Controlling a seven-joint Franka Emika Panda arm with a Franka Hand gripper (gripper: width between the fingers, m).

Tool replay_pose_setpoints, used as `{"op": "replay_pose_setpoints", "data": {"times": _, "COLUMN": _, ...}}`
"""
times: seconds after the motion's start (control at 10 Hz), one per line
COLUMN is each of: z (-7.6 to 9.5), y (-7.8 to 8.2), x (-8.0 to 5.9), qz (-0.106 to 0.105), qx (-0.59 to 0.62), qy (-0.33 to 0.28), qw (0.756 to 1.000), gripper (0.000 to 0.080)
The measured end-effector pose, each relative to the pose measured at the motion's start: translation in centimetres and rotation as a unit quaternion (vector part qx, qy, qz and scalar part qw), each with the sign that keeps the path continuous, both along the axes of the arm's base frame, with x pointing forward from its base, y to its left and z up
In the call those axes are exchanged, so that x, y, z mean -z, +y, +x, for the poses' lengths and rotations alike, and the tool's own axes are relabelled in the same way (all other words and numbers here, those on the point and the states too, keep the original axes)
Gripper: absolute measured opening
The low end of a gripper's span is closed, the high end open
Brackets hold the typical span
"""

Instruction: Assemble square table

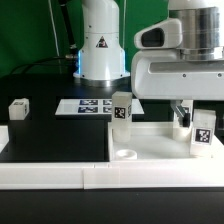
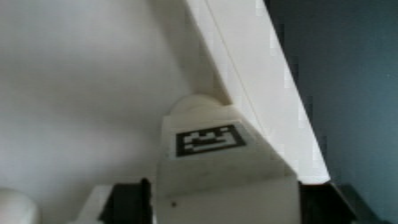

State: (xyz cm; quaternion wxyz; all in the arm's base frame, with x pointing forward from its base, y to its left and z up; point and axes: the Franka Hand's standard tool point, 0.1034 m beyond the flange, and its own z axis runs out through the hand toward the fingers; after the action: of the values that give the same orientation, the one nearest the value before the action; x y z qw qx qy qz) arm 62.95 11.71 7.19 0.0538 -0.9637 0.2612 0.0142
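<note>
Exterior view: the only hollow on show was a round socket [image 1: 126, 154] in the near corner of the square slab [image 1: 160, 148], seen as a pale ring with a shadowed middle. The slab lay flat on the black table [image 1: 55, 135], toward the exterior view's right, with its front edge against the long white rail [image 1: 50, 176] that ran across the foreground.

An upright leg [image 1: 122, 108] stood at the slab's back corner with its tag facing the camera; whether it rested on the slab or on the table just behind could not be told. A near leg [image 1: 203, 133] stood upright on the slab toward the exterior view's right. A lone leg [image 1: 18, 108] sat well apart on the table at the exterior view's left.

The gripper [image 1: 183, 117] hung over the slab with its fingers around the near leg. The marker board [image 1: 92, 105] lay flat behind, in front of the white robot base [image 1: 100, 45]. Green curtains closed off the back.

In the wrist view the held leg [image 2: 210, 140] filled the gap between the two dark fingers [image 2: 125, 200], so the gripper [image 2: 221, 200] looked clamped on it. A broad white edge crossed that picture on a slant, too blurred to name. In the exterior view the arm's casing was above the held leg.
</note>
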Motion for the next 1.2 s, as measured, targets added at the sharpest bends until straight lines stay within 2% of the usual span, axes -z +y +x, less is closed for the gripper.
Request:
{"op": "replay_pose_setpoints", "data": {"times": 0.1, "z": 0.0, "y": -0.06, "x": 0.02, "qz": 0.0, "qx": 0.042, "qy": 0.005, "qw": 0.999, "gripper": 0.029}}
{"op": "replay_pose_setpoints", "data": {"times": 0.4, "z": -0.02, "y": -0.08, "x": 0.04, "qz": 0.0, "qx": 0.146, "qy": 0.016, "qw": 0.989, "gripper": 0.029}}
{"op": "replay_pose_setpoints", "data": {"times": 0.6, "z": -0.2, "y": 0.08, "x": 0.07, "qz": 0.004, "qx": 0.335, "qy": 0.04, "qw": 0.941, "gripper": 0.029}}
{"op": "replay_pose_setpoints", "data": {"times": 0.7, "z": -0.09, "y": 0.18, "x": 0.03, "qz": 0.005, "qx": 0.39, "qy": 0.046, "qw": 0.92, "gripper": 0.029}}
{"op": "replay_pose_setpoints", "data": {"times": 0.8, "z": 0.16, "y": 0.43, "x": 0.03, "qz": 0.011, "qx": 0.476, "qy": 0.054, "qw": 0.877, "gripper": 0.029}}
{"op": "replay_pose_setpoints", "data": {"times": 0.9, "z": 0.27, "y": 0.29, "x": 0.07, "qz": 0.025, "qx": 0.572, "qy": 0.051, "qw": 0.818, "gripper": 0.029}}
{"op": "replay_pose_setpoints", "data": {"times": 1.0, "z": 0.12, "y": 0.35, "x": 0.0, "qz": 0.025, "qx": 0.612, "qy": 0.051, "qw": 0.789, "gripper": 0.0291}}
{"op": "replay_pose_setpoints", "data": {"times": 1.1, "z": 0.15, "y": 0.31, "x": -0.04, "qz": 0.022, "qx": 0.625, "qy": 0.049, "qw": 0.779, "gripper": 0.0291}}
{"op": "replay_pose_setpoints", "data": {"times": 1.2, "z": 0.11, "y": 0.29, "x": 0.04, "qz": 0.021, "qx": 0.611, "qy": 0.047, "qw": 0.79, "gripper": 0.0313}}
